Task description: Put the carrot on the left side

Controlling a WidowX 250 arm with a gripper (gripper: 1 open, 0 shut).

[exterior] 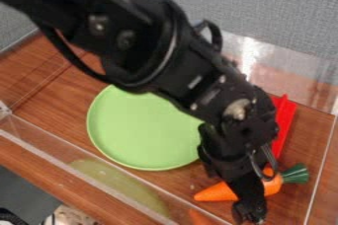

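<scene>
The small orange carrot (219, 191) with its dark green stem tip (295, 175) lies on the wooden table at the front right, just past the rim of the green plate (132, 120). My black gripper (252, 187) points steeply down onto the carrot's middle. It is open, with one dark finger (247, 207) in front of the carrot and the other behind it, mostly hidden. The carrot's middle is covered by the gripper. The carrot still rests on the table.
A red rectangular block (283, 118) lies right behind the gripper at the right. The bulky black arm (145, 41) reaches across from the upper left over the plate. Clear plastic walls (79, 170) ring the wooden surface (40, 81).
</scene>
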